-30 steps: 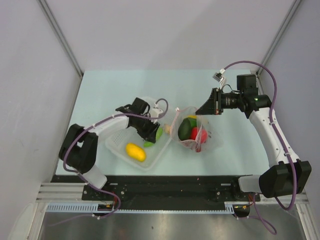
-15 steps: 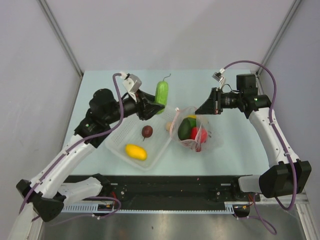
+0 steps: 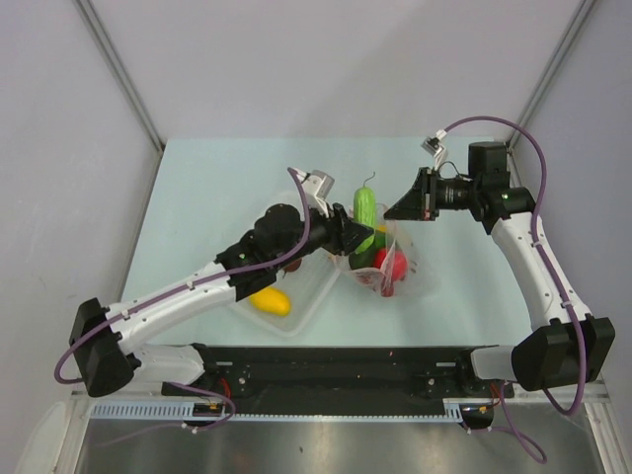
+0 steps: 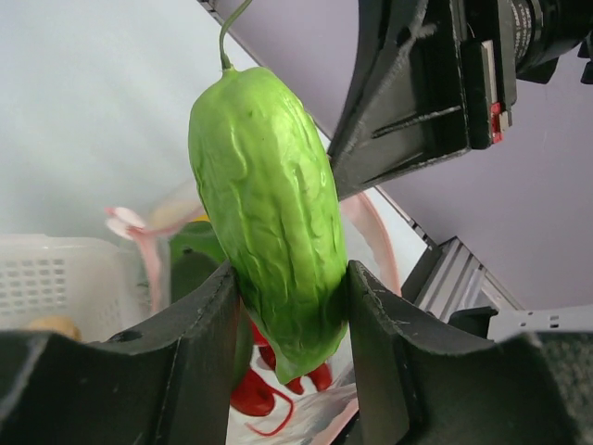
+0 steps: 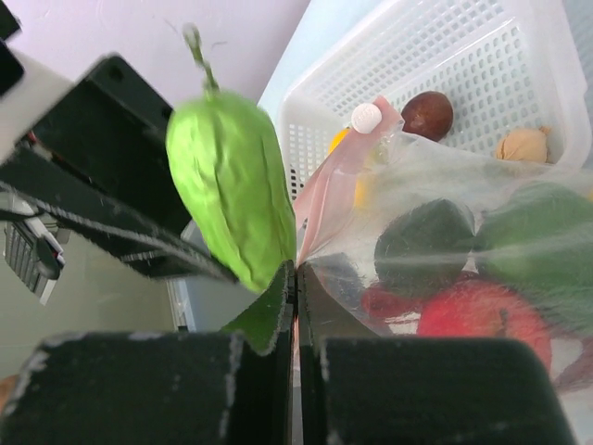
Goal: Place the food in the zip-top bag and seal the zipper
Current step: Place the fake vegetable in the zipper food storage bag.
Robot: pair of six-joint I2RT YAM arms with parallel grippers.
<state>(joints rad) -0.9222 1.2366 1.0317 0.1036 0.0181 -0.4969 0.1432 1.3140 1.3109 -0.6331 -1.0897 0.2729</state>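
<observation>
Green, warty plastic cucumber [image 4: 273, 232] w/ thin stem stands near upright, clamped at its lower end in my L pincer [image 4: 289, 315], arm stretched across the white mesh basket [image 5: 482, 56]. It's right over the open mouth of the crinkly clear zip-top bag [image 5: 445, 185]. R pincer [image 5: 295, 278] is pinched tight on the pink zipper [image 5: 324, 195] edge, lifting it off the counter [image 3: 217, 178].

The left arm [image 3: 170, 300] and right arm [image 3: 538, 269] are white-shelled with black joints and looping purple cables [image 3: 486, 119].
</observation>
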